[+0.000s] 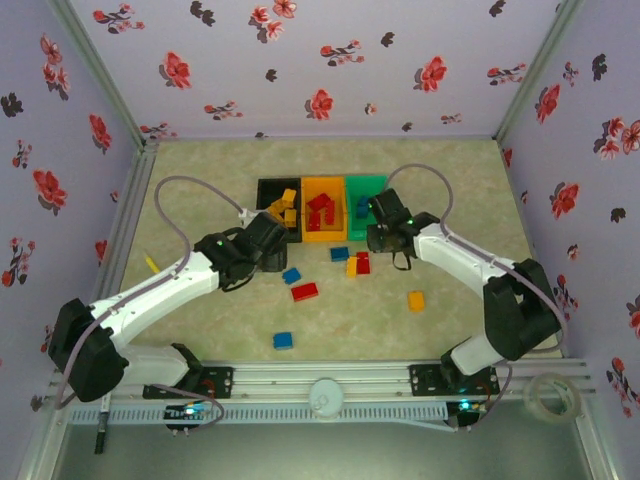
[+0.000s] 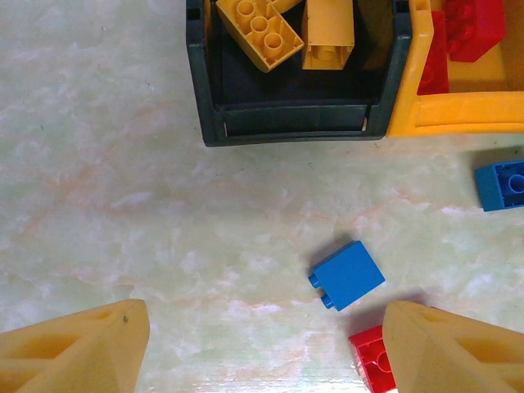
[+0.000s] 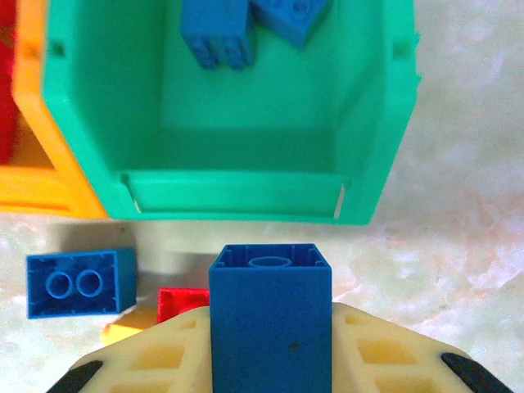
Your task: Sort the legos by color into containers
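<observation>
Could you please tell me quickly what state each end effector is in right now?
Left end effector: open, holding nothing.
Right end effector: closed on a blue brick, in front of the green bin.

Tape roll (image 1: 532, 397), floral walls (image 1: 320, 60)

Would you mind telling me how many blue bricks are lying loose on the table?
3: one blue brick near the left fingers, another before the orange bin, a third nearer the arm bases. The arms may hide others.
</observation>
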Controlling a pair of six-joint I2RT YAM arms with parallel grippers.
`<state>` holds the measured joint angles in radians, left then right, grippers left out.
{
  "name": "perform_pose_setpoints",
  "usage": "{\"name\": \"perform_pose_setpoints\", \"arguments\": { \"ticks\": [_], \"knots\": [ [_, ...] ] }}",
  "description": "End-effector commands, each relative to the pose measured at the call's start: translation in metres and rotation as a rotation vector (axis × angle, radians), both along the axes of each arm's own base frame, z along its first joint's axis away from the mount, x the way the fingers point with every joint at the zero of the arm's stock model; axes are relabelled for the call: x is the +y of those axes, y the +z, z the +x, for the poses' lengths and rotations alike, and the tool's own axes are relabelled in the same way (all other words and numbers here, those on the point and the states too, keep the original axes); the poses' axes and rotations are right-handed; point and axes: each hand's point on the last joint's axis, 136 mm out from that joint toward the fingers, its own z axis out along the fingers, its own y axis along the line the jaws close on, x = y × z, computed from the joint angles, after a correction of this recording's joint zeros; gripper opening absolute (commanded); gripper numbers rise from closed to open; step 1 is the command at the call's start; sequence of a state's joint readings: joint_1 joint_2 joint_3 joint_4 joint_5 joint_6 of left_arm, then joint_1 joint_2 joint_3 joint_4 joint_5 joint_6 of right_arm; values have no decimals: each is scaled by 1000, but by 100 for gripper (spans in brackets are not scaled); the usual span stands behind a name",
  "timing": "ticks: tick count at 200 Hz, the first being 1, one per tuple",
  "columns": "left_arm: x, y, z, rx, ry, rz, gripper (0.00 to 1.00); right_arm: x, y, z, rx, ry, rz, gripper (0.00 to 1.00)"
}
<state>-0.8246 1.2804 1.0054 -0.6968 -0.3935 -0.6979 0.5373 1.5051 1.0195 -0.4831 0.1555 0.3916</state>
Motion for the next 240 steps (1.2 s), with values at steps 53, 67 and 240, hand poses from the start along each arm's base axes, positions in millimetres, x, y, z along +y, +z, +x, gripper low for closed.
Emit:
{"name": "perform_pose_setpoints", "arguments": {
  "ticks": [53,67,240],
  "knots": [
    [3,8,-5,-16,2,4,75,3,58,44,-116,0,10,29],
    [2,6,-6,-11,2,-3,75,6,61,54,-123,-2,18,29],
    [-10,-11,-16,21,-18,-38,75,14,37,79,-71,-22,38,57]
  ]
}}
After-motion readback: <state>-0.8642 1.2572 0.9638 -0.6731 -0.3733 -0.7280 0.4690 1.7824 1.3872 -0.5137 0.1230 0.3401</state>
